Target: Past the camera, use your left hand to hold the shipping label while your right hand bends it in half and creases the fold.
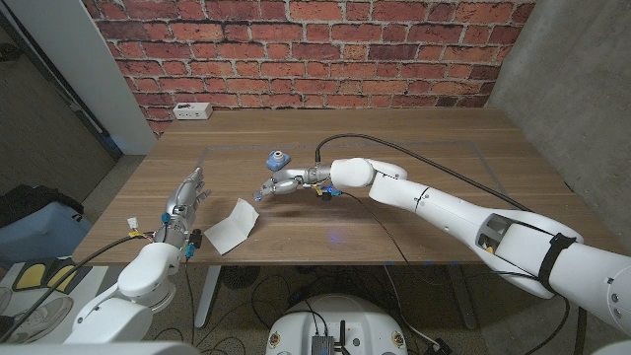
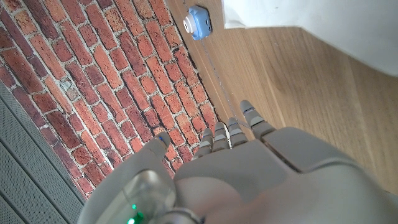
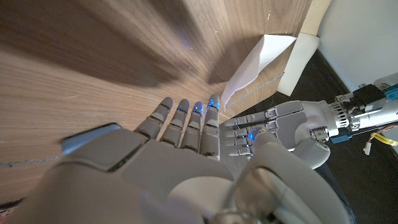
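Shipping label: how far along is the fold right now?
Nothing looks finished. The shipping label lies near the table's front edge, one side lifted but not creased. The left hand is open beside it, not holding it. The right hand hovers near the small blue camera, holding nothing. Holding, bending and creasing remain.

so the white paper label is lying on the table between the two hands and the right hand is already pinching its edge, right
Not quite. The white paper shipping label does lie on the wooden table between the hands, but the right hand is not pinching it. The head view shows that hand apart from the label, fingers holding nothing. The left hand is open beside it.
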`<move>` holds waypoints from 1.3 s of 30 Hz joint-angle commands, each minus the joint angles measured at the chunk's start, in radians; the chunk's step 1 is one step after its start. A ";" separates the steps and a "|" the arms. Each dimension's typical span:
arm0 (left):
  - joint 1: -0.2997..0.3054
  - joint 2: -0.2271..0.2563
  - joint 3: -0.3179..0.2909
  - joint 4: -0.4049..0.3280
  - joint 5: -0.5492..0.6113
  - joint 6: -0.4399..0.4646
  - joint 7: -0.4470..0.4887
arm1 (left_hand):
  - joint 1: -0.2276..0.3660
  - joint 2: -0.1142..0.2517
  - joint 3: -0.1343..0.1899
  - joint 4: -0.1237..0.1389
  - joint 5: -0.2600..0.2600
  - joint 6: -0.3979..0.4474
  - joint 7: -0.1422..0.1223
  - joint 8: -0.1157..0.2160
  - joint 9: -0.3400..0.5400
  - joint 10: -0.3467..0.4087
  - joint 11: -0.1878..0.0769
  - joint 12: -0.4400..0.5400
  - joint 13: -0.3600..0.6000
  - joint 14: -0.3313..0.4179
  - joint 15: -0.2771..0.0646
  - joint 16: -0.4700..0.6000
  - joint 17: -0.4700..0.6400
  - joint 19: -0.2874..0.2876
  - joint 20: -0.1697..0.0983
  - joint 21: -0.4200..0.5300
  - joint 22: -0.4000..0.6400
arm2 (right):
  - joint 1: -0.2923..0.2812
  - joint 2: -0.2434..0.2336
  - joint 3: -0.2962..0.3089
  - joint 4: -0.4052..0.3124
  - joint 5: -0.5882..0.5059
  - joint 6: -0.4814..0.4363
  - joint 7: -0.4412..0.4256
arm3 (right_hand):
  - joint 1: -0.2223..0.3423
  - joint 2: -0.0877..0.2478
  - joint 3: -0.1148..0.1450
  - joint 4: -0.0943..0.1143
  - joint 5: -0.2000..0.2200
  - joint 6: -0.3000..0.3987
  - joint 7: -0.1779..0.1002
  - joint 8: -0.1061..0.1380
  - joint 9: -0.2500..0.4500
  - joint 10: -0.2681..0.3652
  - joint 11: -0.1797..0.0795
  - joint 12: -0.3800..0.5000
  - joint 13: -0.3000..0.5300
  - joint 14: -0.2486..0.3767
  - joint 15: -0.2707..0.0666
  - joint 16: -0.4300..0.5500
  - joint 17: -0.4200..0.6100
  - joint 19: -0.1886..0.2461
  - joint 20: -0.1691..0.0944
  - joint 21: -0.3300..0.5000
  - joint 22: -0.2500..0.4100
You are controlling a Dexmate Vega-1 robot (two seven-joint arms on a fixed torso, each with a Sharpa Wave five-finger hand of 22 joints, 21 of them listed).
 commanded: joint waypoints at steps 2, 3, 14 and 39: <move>-0.013 0.007 0.008 -0.001 0.000 0.010 0.001 | -0.001 -0.002 0.001 -0.001 0.006 -0.002 0.002 0.004 0.004 -0.006 0.004 -0.001 0.002 -0.002 0.003 -0.001 0.002 0.004 0.003 -0.002 0.006 | -0.065 -0.044 0.028 -0.099 -0.023 -0.052 -0.078 | 0.158 -0.023 0.041 -0.130 -0.021 -0.254 -0.174 -0.037 0.009 0.005 -0.011 -0.004 0.019 0.047 -0.066 0.045 0.033 0.040 0.003 0.015 0.006; -0.013 0.008 0.008 -0.003 0.000 0.010 0.002 | -0.001 -0.002 0.001 -0.001 0.006 -0.001 0.001 0.004 0.004 -0.006 0.004 -0.001 0.002 -0.001 0.003 -0.001 0.002 0.005 0.003 -0.002 0.006 | -0.065 -0.044 0.027 -0.102 -0.024 -0.054 -0.077 | 0.152 -0.043 0.016 -0.135 -0.020 -0.286 -0.216 -0.027 0.013 -0.012 -0.006 -0.008 0.025 0.021 -0.049 0.038 0.039 0.041 0.013 0.015 0.007; -0.003 0.009 -0.001 -0.010 0.001 0.009 0.005 | -0.002 -0.002 0.001 -0.001 0.006 -0.002 0.000 0.004 0.004 -0.006 0.004 -0.001 0.002 -0.002 0.003 -0.001 0.002 0.006 0.003 -0.005 0.006 | -0.069 -0.029 0.021 -0.042 -0.051 0.130 -0.142 | 0.198 0.052 0.057 -0.105 -0.010 -0.248 -0.161 -0.007 0.013 -0.126 -0.078 -0.033 0.024 -0.124 -0.098 -0.028 0.031 0.031 -0.043 0.015 0.009; 0.057 -0.033 0.004 -0.089 0.076 0.090 0.146 | -0.006 -0.002 0.002 -0.001 0.006 0.007 -0.012 0.008 0.004 -0.017 0.011 -0.004 0.002 -0.015 0.011 -0.005 0.002 -0.017 0.013 -0.022 0.006 | -0.044 -0.021 -0.027 -0.107 -0.287 0.198 -0.152 | 0.348 0.054 0.232 -0.022 -0.018 -0.166 -0.231 -0.020 0.011 -0.086 -0.198 -0.038 0.003 -0.266 -0.114 -0.064 0.037 -0.057 -0.115 -0.001 0.010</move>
